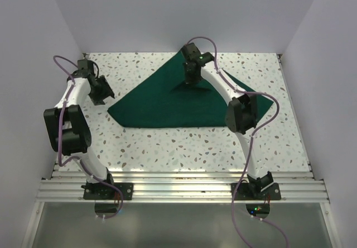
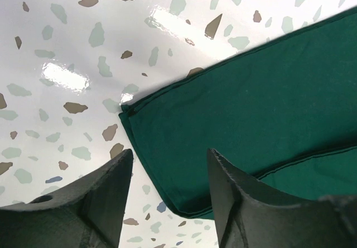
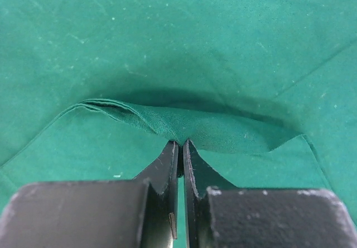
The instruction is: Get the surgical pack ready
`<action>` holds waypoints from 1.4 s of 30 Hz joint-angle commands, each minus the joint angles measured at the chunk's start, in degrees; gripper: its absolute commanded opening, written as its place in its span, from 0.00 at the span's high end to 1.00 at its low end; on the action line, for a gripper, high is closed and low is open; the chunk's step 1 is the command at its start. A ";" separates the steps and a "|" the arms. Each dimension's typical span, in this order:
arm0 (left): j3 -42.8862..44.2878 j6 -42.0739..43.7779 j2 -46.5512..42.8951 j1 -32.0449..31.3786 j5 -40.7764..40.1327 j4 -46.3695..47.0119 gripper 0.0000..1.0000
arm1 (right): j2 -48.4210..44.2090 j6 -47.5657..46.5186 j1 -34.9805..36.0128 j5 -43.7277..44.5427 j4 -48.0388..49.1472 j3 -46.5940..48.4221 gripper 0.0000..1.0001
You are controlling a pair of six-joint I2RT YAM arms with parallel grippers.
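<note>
The surgical pack shows only as a dark green drape [image 1: 167, 103], folded into a flat triangle on the speckled table. My right gripper [image 1: 192, 81] stands over the drape's far part. In the right wrist view it [image 3: 182, 143] is shut on a raised fold of the drape [image 3: 212, 128], which it pinches up off the layer below. My left gripper [image 1: 104, 91] hangs by the drape's left corner. In the left wrist view its jaws [image 2: 170, 153] stand apart with nothing between them. The doubled corner of the drape [image 2: 167, 147] lies on the table below the gap.
The white speckled table [image 1: 184, 147] is closed in by white walls at the left, back and right. An aluminium rail [image 1: 178, 187] carrying both arm bases runs along the near edge. Purple cables loop off each arm.
</note>
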 commanded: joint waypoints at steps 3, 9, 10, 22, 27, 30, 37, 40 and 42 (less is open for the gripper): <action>2.02 1.37 0.73 1.63 -1.63 -0.23 0.37 | 1.78 0.27 -1.54 -1.98 2.72 0.04 1.00; 0.96 1.72 0.38 2.07 -1.63 -0.23 0.34 | 4.95 0.27 -1.98 -2.33 3.34 2.67 0.90; 0.70 1.63 0.55 2.16 -1.63 -0.49 0.33 | 6.00 0.44 -2.07 -2.33 3.34 3.98 0.74; -1.33 3.48 3.79 2.51 0.56 -1.98 0.31 | -0.31 0.18 -3.74 -1.80 1.15 0.85 0.22; -2.82 3.74 5.56 2.60 2.23 -0.76 0.31 | -11.03 1.32 -4.09 -5.82 1.93 -7.41 0.21; -2.56 3.92 6.53 2.51 2.94 -0.66 0.32 | -17.78 0.89 -4.09 -7.07 4.13 -16.11 0.20; -4.75 4.09 8.20 2.51 2.67 1.35 0.39 | -27.64 2.46 -4.45 -6.98 6.68 -30.26 0.20; -4.84 3.74 10.04 2.60 3.82 2.67 0.41 | -29.41 2.99 -4.45 -7.51 7.65 -32.21 0.19; -4.67 3.74 11.62 2.51 4.08 3.46 0.43 | -29.68 2.47 -4.45 -6.90 7.21 -32.39 0.19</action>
